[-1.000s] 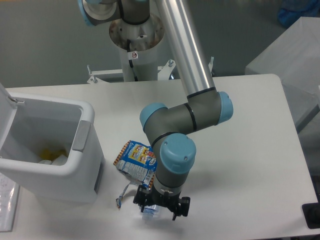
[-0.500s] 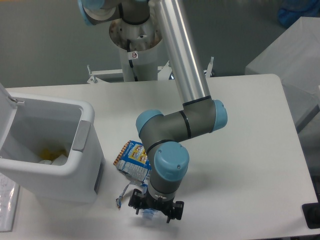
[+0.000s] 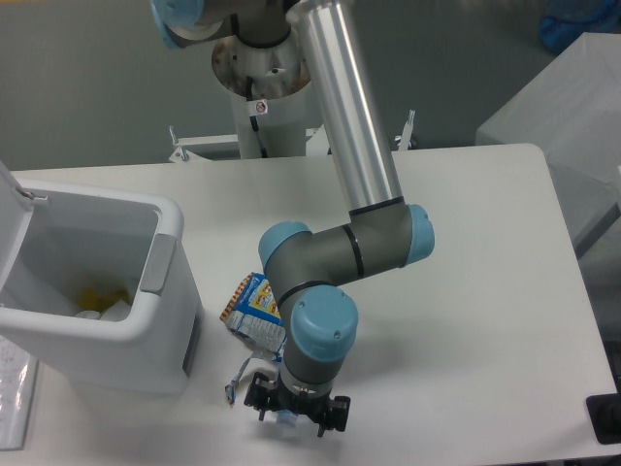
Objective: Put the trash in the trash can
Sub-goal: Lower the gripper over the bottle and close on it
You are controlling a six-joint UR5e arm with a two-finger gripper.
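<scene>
1. The gripper (image 3: 294, 416) points straight down at the table (image 3: 466, 320) near its front edge, and its black fingers (image 3: 258, 398) stand either side of a small clear and bluish object, apparently the crushed plastic bottle (image 3: 288, 420). Most of that object is hidden under the wrist, so I cannot tell whether the jaws are pressing on it or merely straddling it.
2. Just to the camera-left of the jaws a thin, pale strip with a blue tip (image 3: 238, 377) lies on the tabletop; what it belongs to is unclear.
3. Behind the jaws, toward the arm's base, the crumpled blue snack bag (image 3: 254, 309) with orange edges lies flat on the table, partly covered by the blue-capped wrist joint (image 3: 320, 330) above the gripper.
4. Farther to the camera-left of the jaws stands the white trash can (image 3: 146, 335), upright, its grey panel (image 3: 155, 264) facing the bag and its lid (image 3: 12, 194) swung open at the far side. Something yellow and something white (image 3: 102, 299) sit inside it.
5. The silver upper arm (image 3: 344, 107) rises from the elbow back to the pedestal (image 3: 264, 73) beyond the table.
</scene>
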